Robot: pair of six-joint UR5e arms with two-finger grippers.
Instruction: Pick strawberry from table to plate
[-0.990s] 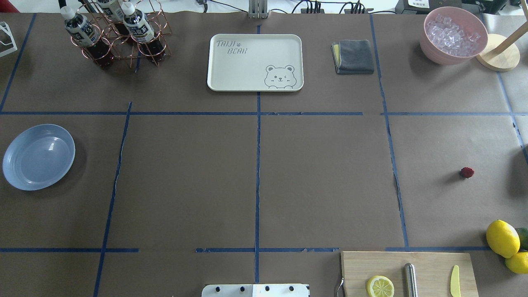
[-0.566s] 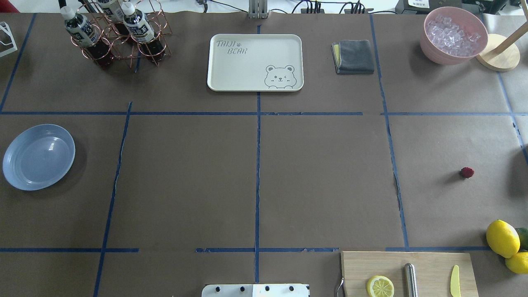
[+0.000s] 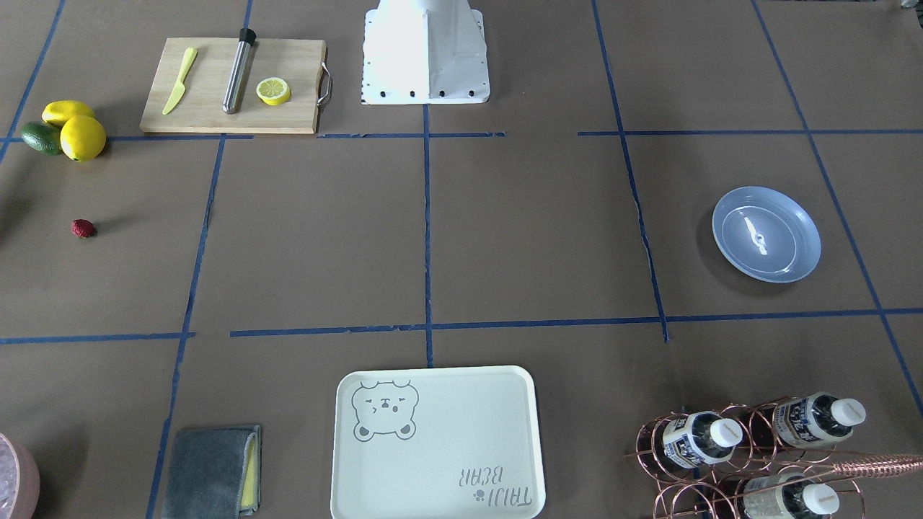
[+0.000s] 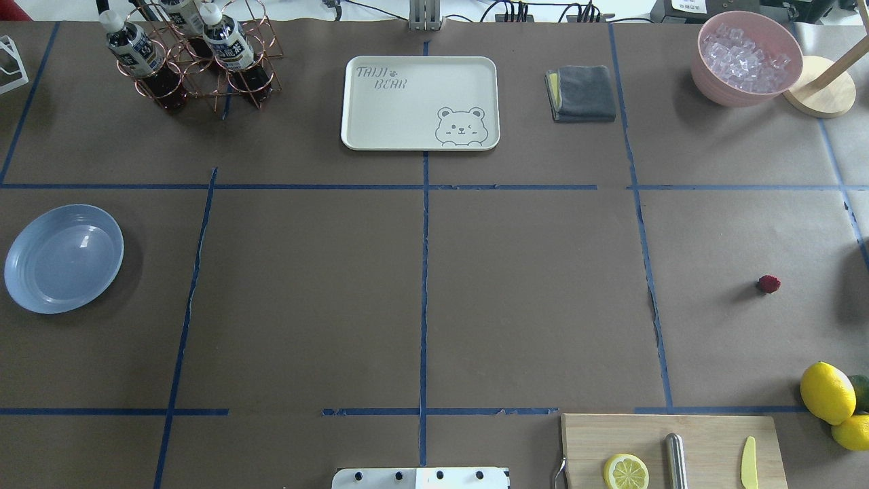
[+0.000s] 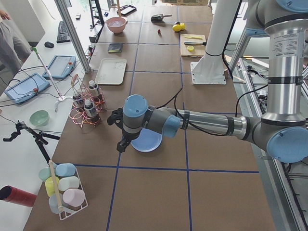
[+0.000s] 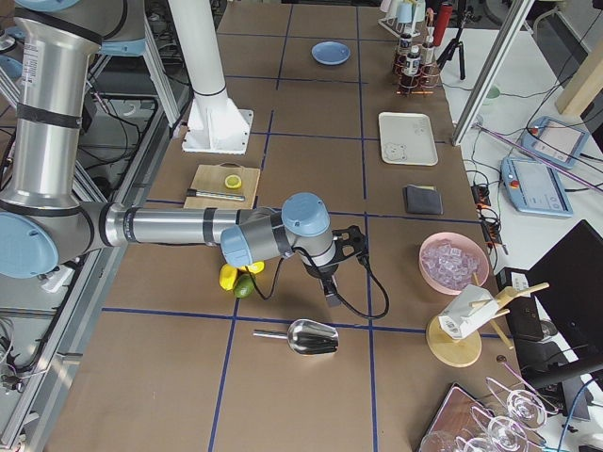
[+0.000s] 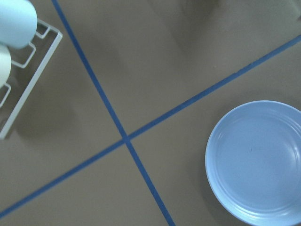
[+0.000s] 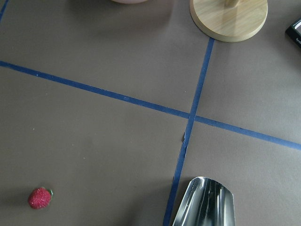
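Note:
The strawberry (image 4: 768, 284) is a tiny dark-red berry lying alone on the brown table (image 4: 529, 292) at the right side; it also shows at the lower left of the right wrist view (image 8: 40, 198) and in the front-facing view (image 3: 84, 228). The light blue plate (image 4: 63, 258) sits empty at the far left, and fills the lower right of the left wrist view (image 7: 256, 162). My left gripper (image 5: 120, 144) hangs over the plate's edge, and my right gripper (image 6: 330, 287) hovers beyond the lemons. Both appear only in side views, and they are open.
A cream bear tray (image 4: 420, 102), a copper bottle rack (image 4: 193, 54), a grey cloth (image 4: 582, 93) and a pink bowl of ice (image 4: 747, 58) line the far edge. A cutting board (image 4: 672, 448) and lemons (image 4: 827, 392) lie near right. A metal scoop (image 8: 202, 202) lies close by.

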